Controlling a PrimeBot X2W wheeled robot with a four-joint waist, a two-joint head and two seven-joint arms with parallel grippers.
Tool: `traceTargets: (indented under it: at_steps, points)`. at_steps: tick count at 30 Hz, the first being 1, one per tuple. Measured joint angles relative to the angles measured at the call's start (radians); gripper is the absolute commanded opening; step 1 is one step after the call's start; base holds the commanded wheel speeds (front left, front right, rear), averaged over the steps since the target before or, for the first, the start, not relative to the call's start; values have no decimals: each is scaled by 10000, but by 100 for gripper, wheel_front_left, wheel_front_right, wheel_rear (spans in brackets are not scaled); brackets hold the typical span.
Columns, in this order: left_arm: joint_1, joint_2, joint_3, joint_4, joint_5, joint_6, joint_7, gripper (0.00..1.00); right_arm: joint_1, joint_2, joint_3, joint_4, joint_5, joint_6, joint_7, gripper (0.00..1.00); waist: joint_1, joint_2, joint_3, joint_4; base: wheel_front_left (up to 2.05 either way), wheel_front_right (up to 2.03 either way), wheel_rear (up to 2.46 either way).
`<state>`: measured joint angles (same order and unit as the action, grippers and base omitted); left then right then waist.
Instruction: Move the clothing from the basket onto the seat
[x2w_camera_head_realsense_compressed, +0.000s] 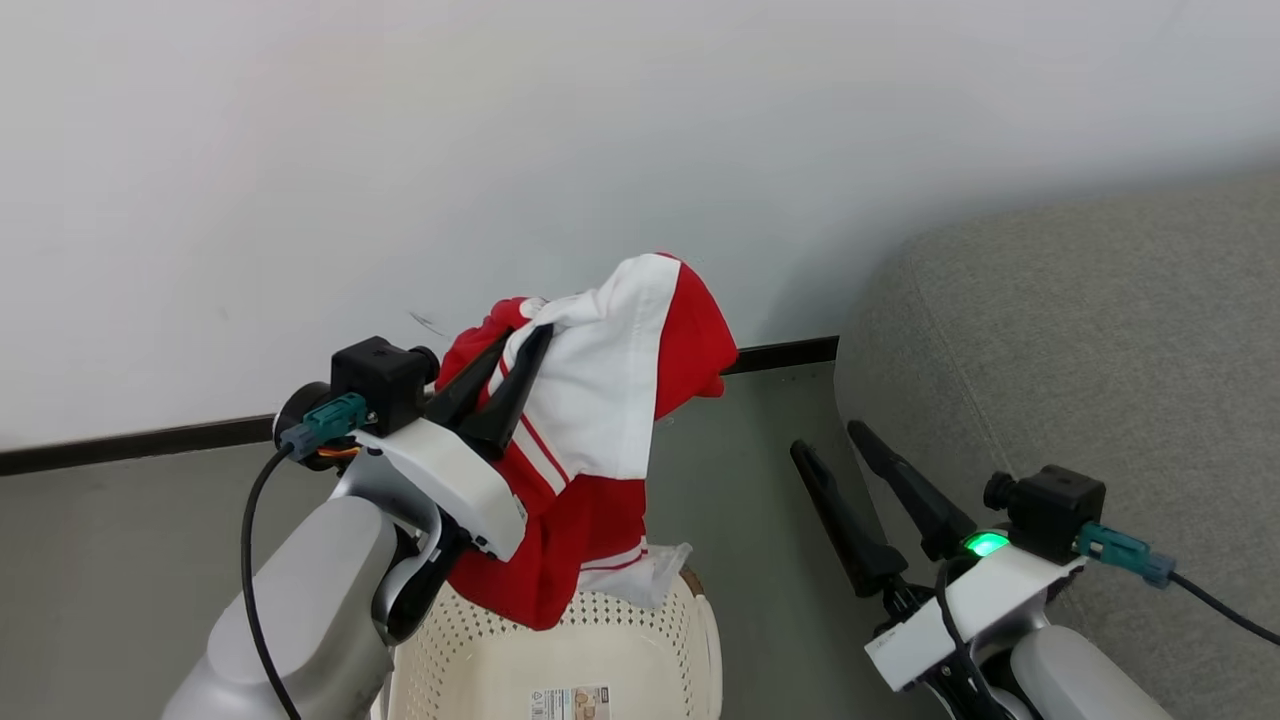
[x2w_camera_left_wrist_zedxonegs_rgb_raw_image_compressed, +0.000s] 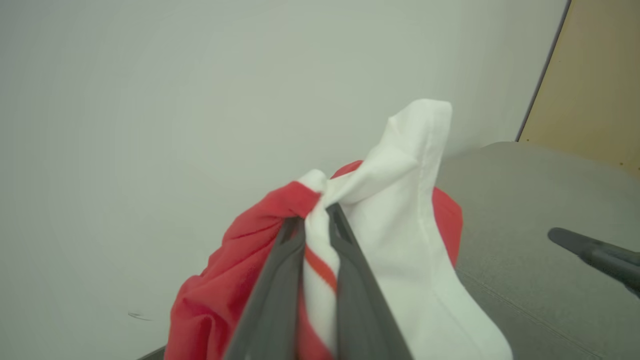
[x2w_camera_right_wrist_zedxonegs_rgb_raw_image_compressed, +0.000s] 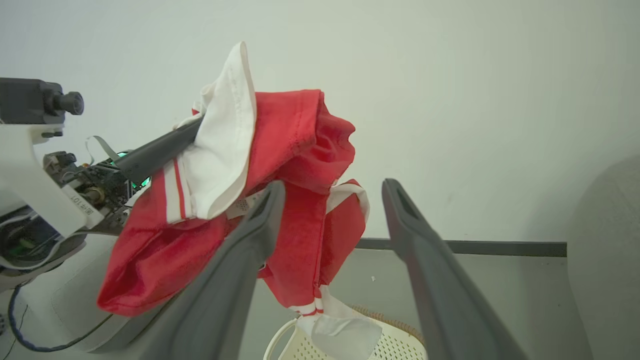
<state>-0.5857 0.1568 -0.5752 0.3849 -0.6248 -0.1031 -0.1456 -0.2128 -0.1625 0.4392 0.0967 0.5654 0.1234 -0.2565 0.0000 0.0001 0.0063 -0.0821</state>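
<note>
**A:** Head view first. Where's the clothing (x2w_camera_head_realsense_compressed: 600, 400)?

**B:** Hanging above the basket (x2w_camera_head_realsense_compressed: 640, 640), bunched in the left gripper (x2w_camera_head_realsense_compressed: 528, 333), whose jaws are clamped on a fold of it. The lowest white hem hangs at the basket's rim; I can't tell if it touches. I'd say it's held high to clear that rim.

**A:** And the right gripper (x2w_camera_head_realsense_compressed: 829, 437)?

**B:** Right of the basket, jaws wide apart and empty, just beside the seat (x2w_camera_head_realsense_compressed: 1080, 330), which is grey, woven and rounded. Likely open so it can grip the cloth.

**A:** Left wrist view?

**B:** The dark jaws pinch a white panel with a red stripe. The cloth is soft and creased, with a stitched edge.

**A:** Right wrist view?

**B:** Limp red folds sag over the basket, a hard pale shell with small holes and a woven-look rim.
</note>
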Motion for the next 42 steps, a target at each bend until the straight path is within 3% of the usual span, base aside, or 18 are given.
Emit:
traceTargets:
  at_steps: [5,18,27,42]
  points:
    - [23,-79,-159,-201,2,6,150,0,-344,-280,568,499,251,0,29,100,0,0,38,108,0,0,0]
    - [22,-422,-552,-560,15,6,407,0,-1855,-230,2121,1053,1310,0,201,100,0,0,280,513,0,0,0]
    - [21,-577,-727,-662,15,6,495,0,-2349,-207,2895,1455,2617,0,437,100,0,0,383,792,0,0,0]
    - [20,-650,-892,-681,-2,4,610,0,-3090,-205,4092,1883,3848,0,594,100,0,0,398,1105,0,0,0]
